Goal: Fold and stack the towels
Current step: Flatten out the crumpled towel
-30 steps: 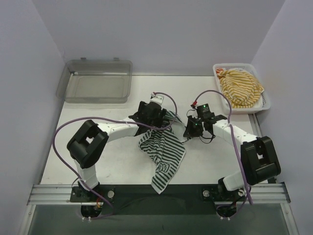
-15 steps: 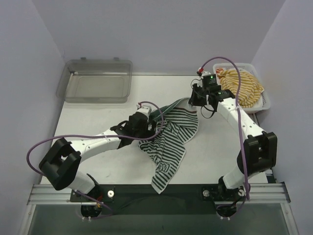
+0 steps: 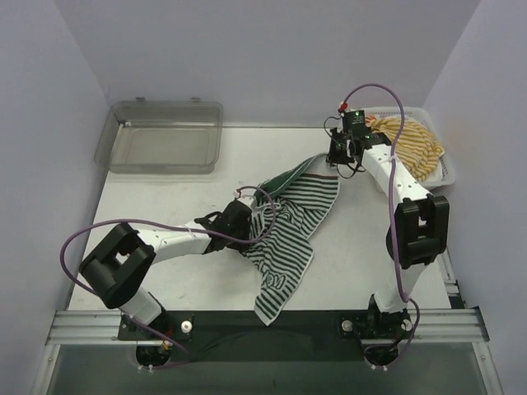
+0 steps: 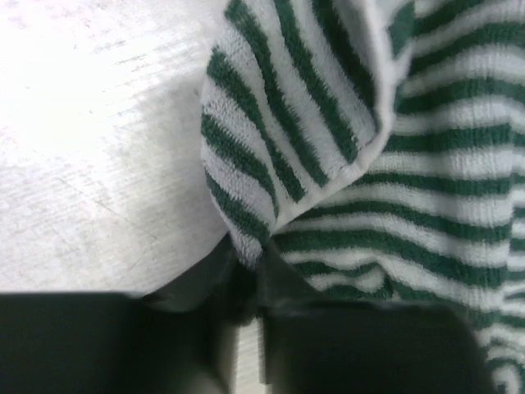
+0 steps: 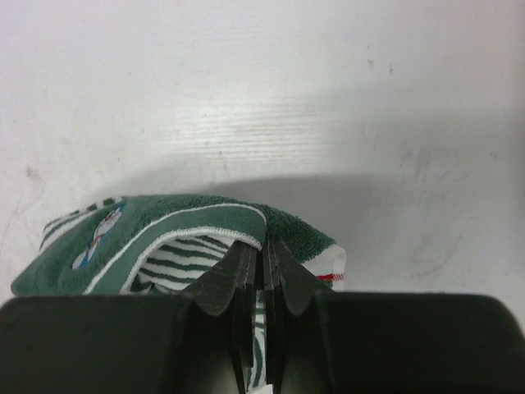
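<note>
Lying crumpled on the table (image 3: pixel 165 197), the green-and-white striped towel (image 3: pixel 284 247) is pinched tight at a corner by the right gripper (image 5: pixel 264 254) while the left gripper (image 4: pixel 246 271) is closing on an edge. A small cartoon patch (image 5: pixel 97 230) is seen on its green band.

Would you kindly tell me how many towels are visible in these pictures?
2. The green-striped towel lies in the middle of the table; the yellow-striped towel is heaped in the white basket at the far right. Others may be hidden under it.
</note>
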